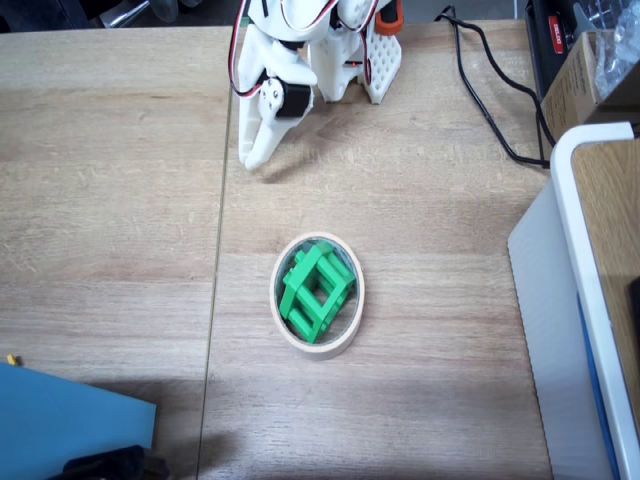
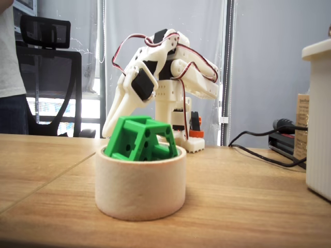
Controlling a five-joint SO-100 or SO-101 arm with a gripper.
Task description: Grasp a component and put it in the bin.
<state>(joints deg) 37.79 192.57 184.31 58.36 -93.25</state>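
The green component [image 1: 315,290] lies tilted inside the bin [image 1: 320,345], a beige tape ring in the middle of the wooden table. In a fixed view from the side, the component [image 2: 137,139] sticks up above the bin's wall [image 2: 139,183]. My white gripper [image 1: 252,155] is folded back near the arm's base at the table's far edge, well apart from the bin. Its tips [image 2: 109,129] point down toward the table behind the bin. The fingers lie together with nothing between them.
A white-rimmed tray [image 1: 580,250] takes up the right side; its wall [image 2: 318,119] rises at the right edge. A black cable [image 1: 480,90] runs across the back right. A blue sheet [image 1: 60,420] covers the near left corner. A person [image 2: 10,62] stands beside a chair [image 2: 49,51].
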